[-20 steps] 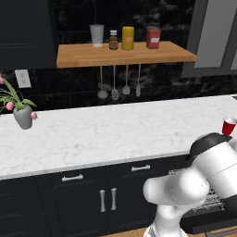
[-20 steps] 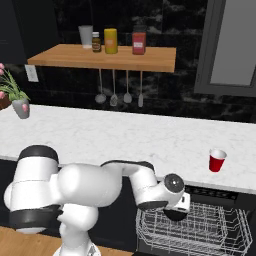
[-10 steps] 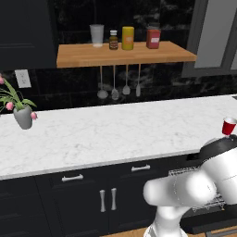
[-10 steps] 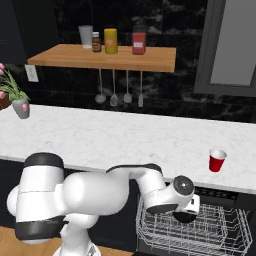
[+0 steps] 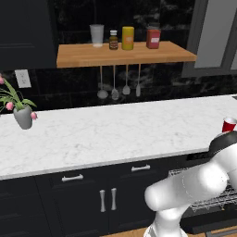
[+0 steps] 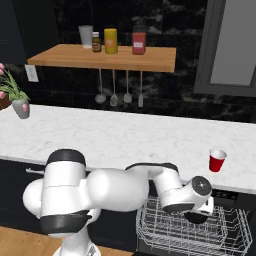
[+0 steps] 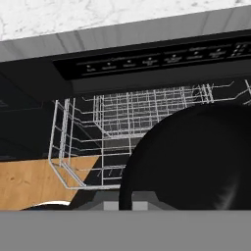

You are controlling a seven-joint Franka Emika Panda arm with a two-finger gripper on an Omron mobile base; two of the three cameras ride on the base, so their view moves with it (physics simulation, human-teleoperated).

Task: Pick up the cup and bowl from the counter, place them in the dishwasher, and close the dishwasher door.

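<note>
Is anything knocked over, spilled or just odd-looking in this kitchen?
Nothing is spilled or toppled. The red cup stands upright on the counter, and the shelf jars stand in a row. The dishwasher rack is pulled out, with the gripper holding a dark bowl over it.

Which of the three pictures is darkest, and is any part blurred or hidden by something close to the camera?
Hand view: darkest; a large black round shape close to the lens hides much of the wire rack. Both base views: evenly lit, sharp; the red cup casts no visible shadow on the counter.
</note>
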